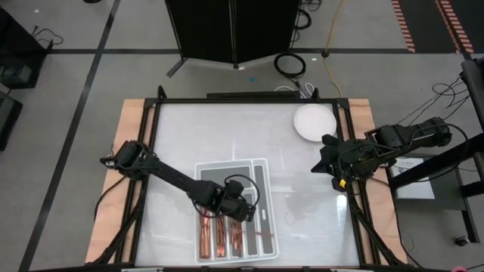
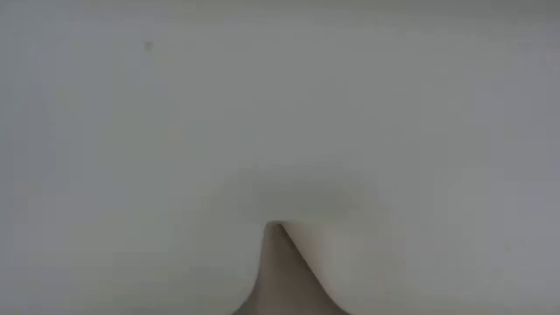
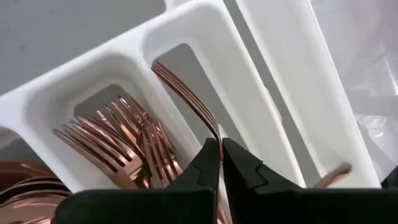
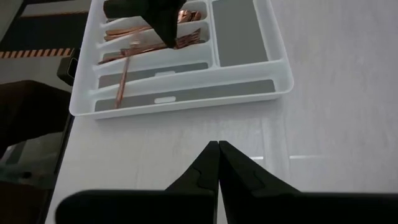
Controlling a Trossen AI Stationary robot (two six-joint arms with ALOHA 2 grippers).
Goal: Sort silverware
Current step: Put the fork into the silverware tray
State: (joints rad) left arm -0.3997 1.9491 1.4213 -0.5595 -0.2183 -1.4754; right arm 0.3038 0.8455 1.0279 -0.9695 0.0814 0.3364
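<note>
My left end effector (image 3: 220, 163) is down in the white tray (image 1: 266, 198), which sits on the tabletop (image 1: 302, 204) near my side. Its two fingers are pressed together on one copper fork (image 3: 186, 93). I am pinching the fork by its thin handle, and its prongs point away into one long slot of the tray.

In the slot just beside that one lies a pile of forks (image 3: 115, 146). I can see at least three of them, but they overlap, so I cannot count them all. More silverware (image 1: 215, 240) fills the slots at the near end of the tray. From above it looks like three copper rows, too small for me to count piece by piece. One more piece (image 4: 122, 78) lies across the dividers, not inside a slot.

Two long narrow slots and one wider slot at the far end show only gray bottoms.

My right end effector (image 4: 218, 163) hangs over the bare tabletop, well apart from the tray. Its two fingers are pressed together and hold nothing.

One round white plate (image 1: 314, 121) sits at the far right corner of the tabletop, near my right arm.

The low view shows only a pale blur and a brownish pointed shape at the bottom.
</note>
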